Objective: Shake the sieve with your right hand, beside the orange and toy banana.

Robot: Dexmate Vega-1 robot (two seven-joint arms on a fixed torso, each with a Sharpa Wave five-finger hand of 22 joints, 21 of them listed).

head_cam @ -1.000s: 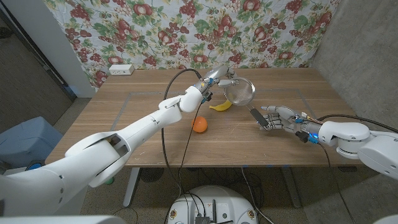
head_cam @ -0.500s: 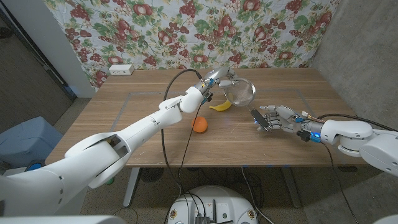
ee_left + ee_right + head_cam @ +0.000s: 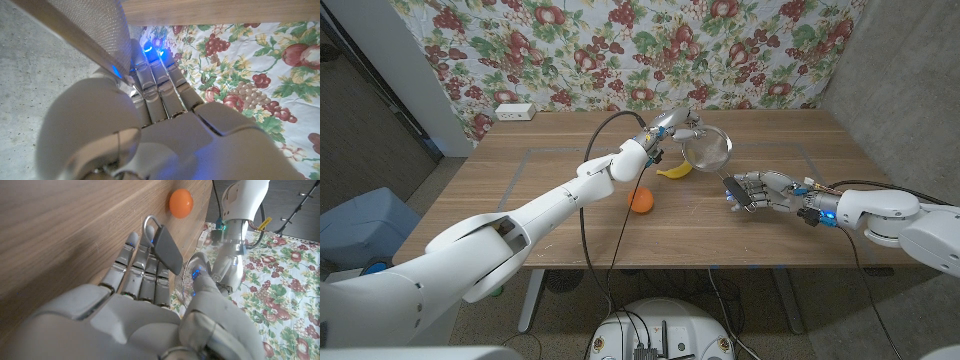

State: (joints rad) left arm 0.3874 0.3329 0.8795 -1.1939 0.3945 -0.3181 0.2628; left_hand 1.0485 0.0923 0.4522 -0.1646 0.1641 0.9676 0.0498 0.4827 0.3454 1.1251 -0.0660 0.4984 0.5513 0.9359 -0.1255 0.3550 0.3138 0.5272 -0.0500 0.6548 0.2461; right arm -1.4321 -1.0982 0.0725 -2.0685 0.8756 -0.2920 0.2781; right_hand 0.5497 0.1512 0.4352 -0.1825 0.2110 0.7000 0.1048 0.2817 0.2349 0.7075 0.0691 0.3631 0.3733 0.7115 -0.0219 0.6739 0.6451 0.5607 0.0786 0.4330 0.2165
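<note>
The metal sieve point(image 3: 706, 148) hangs over the table's far middle, my left hand point(image 3: 672, 124) gripping its rim. Its dark handle point(image 3: 731, 187) slants toward my right hand point(image 3: 765, 190). In the right wrist view the handle point(image 3: 167, 247) lies across the fingers point(image 3: 145, 275) of my right hand point(image 3: 145, 300), which stay mostly straight, thumb beside it. The toy banana point(image 3: 674, 170) lies just under the sieve, the orange point(image 3: 641, 201) nearer, to its left. The left wrist view shows the mesh point(image 3: 95, 25) against my left hand point(image 3: 150, 125).
A white socket box point(image 3: 515, 111) sits at the table's far left edge. A floral cloth point(image 3: 620, 50) hangs behind the table, and a concrete wall point(image 3: 910, 80) stands on the right. A blue bin point(image 3: 360, 225) stands on the floor to the left.
My right hand has slid a little left, bringing its fingers up against the sieve handle's end. The left hand and sieve have stayed put.
</note>
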